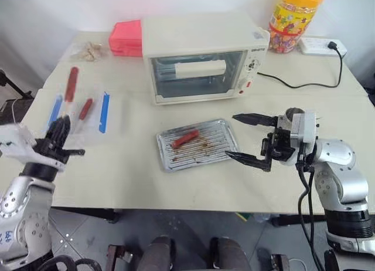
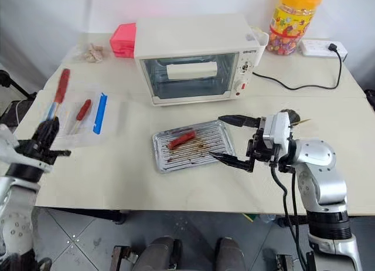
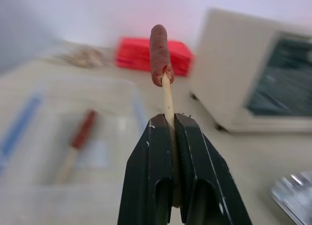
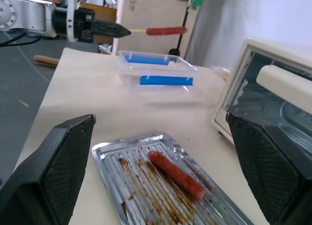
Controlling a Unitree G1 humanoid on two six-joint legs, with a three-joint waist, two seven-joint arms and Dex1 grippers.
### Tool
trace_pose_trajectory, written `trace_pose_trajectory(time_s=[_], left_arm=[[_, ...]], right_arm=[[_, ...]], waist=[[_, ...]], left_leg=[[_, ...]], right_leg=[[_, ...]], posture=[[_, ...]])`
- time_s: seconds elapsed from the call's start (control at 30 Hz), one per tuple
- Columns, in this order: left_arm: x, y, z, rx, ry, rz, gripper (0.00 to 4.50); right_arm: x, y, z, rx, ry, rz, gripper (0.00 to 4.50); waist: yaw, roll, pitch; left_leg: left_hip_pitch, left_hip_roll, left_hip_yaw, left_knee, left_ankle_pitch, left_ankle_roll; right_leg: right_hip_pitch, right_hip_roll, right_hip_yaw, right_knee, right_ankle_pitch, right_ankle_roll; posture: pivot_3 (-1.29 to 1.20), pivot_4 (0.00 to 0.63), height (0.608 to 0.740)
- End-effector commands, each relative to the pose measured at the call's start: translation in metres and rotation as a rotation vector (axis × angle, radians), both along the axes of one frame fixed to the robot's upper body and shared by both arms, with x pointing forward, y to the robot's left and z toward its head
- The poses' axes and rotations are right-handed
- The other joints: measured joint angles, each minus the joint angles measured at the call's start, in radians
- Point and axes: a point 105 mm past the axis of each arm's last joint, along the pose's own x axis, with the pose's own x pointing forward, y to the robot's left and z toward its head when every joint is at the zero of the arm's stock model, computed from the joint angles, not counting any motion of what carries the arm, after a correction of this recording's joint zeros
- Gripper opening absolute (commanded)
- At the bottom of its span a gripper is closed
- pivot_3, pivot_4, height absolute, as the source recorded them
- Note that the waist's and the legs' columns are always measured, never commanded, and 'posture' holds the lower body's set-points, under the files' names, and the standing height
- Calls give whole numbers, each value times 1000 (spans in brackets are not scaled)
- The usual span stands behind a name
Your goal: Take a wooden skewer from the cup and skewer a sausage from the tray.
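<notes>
- Left gripper point(image 3: 171, 125): fingers pinched tight on one wooden skewer point(image 3: 167, 96), held up over the left edge of the table point(image 1: 135, 171). One sausage point(image 3: 160, 54) is threaded on the skewer's far end.
- Right gripper point(image 1: 253, 139): fingers spread wide, nothing between them, hovering just right of the tray point(image 1: 222, 143).
- Tray: one, silver, ribbed, near the table's middle, in front of the toaster oven point(image 1: 202, 57). One sausage on the tray point(image 1: 185, 138) lies loose toward its left side; brown grease streaks around it.
- Clear plastic box point(image 1: 82, 112): one, left of the tray, two blue clips. One more skewered sausage point(image 1: 85, 108) lies in it.
- Sausage count: three red-brown ones in all — one held up, one on the tray, one in the box.
- Cup point(image 1: 293, 114): one, grey steel, mostly hidden behind the right gripper's wrist.
- Far side: one red box point(image 1: 126, 38) left of the oven, one yellow-lidded candy jar point(image 1: 293, 19) to its right, one white power strip point(image 1: 322, 46) at far right.
</notes>
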Motion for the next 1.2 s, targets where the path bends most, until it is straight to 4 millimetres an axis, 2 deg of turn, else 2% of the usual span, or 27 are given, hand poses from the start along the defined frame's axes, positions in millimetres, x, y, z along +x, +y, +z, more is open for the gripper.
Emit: trace_pose_trajectory(time_s=[0.03, 0.13, 0.3, 0.4, 0.57, 0.6, 0.77, 0.9, 1.0, 1.03, 1.1, 1.2], left_arm=[[20, 16, 2, 16, 49, 111, 0], [30, 22, 1, 23, 84, 145, 0], [34, 26, -12, 20, 174, 177, 0], [36, 22, -24, 16, 230, 149, 0], [43, 22, -24, 24, 241, 91, 0], [45, 23, -25, 28, 246, 86, 588], [49, 27, -19, 67, 225, 89, 1947], [40, 24, -16, 99, 198, 71, 3183], [27, 9, -3, 116, 100, -27, 4125], [17, -5, 6, 168, 51, -128, 4445], [-2, -30, 15, 289, 1, -325, 4445], [-21, -53, 11, 415, 14, -549, 4445]], right_arm=[[-8, 5, 7, 14, -51, 19, 4467], [-8, 6, 6, -9, -60, 26, 4467], [-4, 0, 12, -13, -88, -6, 4467], [-4, 0, 13, -12, -93, -12, 4467], [-6, 4, 11, -10, -90, -6, 4467], [-6, 5, 10, -11, -88, -3, 4500], [-8, 8, 7, -24, -85, 17, 4500], [-10, 9, 5, -41, -83, 31, 4500], [-10, 6, 5, -49, -84, 26, 4500], [-10, 2, 5, -58, -79, 18, 4500], [-8, -6, 4, -76, -66, 3, 4500], [-7, -14, 0, -106, -41, -3, 4500]], waist=[[-2, 0, 0], [-4, 0, 0], [-14, -1, 0], [-14, -1, 0], [-10, -1, -1], [-9, -1, -1], [-8, -1, -1], [-8, -1, -1], [-9, -1, -1], [-9, -1, -1], [-12, -1, -1], [-12, -1, -1]], left_leg=[[0, 0, 0, 0, 0, 0], [0, 0, 1, 0, 0, 0], [-1, 1, 2, -2, 0, 0], [-1, 1, 2, -2, 0, 0], [-1, 1, 3, -2, 0, 0], [-1, 1, 3, -2, 0, 0], [-1, 1, 3, -2, 0, 0], [-1, 1, 3, -2, 0, 0], [-1, 1, 3, -2, 0, 0], [-1, 1, 3, -2, 0, 0], [-1, 1, 3, -2, 0, 0], [-1, 2, 4, -2, 0, 0]], right_leg=[[0, 1, -1, 0, 0, 0], [-1, 1, 0, 0, 0, 0], [-4, 1, 1, 1, 0, 0], [-4, 1, 1, 1, 0, 0], [-4, 1, 1, 1, 0, 0], [-4, 1, 1, 1, 0, 0], [-4, 1, 1, 1, 0, 0], [-4, 1, 1, 1, 0, 0], [-4, 1, 1, 1, 0, 0], [-4, 1, 1, 0, 0, 0], [-4, 0, 2, 0, 0, 0], [-4, 0, 2, -1, 0, 0]], posture=[[0, 150, 740], [0, 150, 740], [0, 150, 740], [0, 150, 740], [0, 150, 740], [0, 150, 740], [0, 150, 740], [0, 150, 740], [0, 150, 740], [0, 150, 740], [0, 150, 740], [0, 150, 740]])
